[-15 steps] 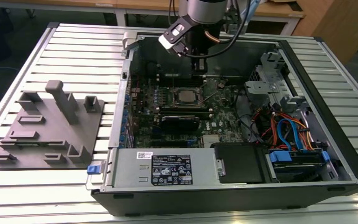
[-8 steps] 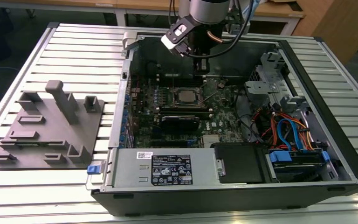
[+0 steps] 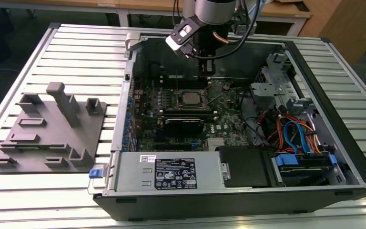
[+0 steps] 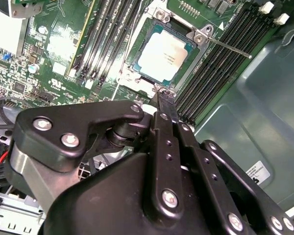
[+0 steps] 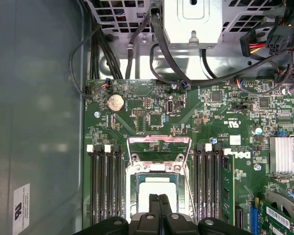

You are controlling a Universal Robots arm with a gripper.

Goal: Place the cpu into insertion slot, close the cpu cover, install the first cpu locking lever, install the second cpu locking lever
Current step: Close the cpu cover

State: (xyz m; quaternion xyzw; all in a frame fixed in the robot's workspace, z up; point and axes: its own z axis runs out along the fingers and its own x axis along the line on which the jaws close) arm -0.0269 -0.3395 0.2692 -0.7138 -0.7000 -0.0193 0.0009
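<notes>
The cpu [image 4: 164, 55] lies in its socket on the green motherboard, its silver-grey top showing, as it also does in the exterior view [image 3: 192, 98]. The silvery cpu cover [image 5: 159, 143] stands open, tilted up at one side of the socket. A thin metal locking lever [image 4: 231, 49] sticks out sideways from one socket corner. My gripper [image 4: 159, 95] is shut with nothing between its fingers, and its tips hover at the socket's edge, just beside the cpu [image 5: 157, 188]. In the exterior view, the gripper [image 3: 205, 71] hangs over the board behind the socket.
The open computer case [image 3: 335, 109] lies on a slatted metal table. Memory slots [image 5: 105, 186] flank the socket on both sides. Cables [image 3: 294, 133] and drive bays [image 3: 304, 164] fill the exterior view's right. A grey fixture plate [image 3: 49, 131] sits at the exterior view's left.
</notes>
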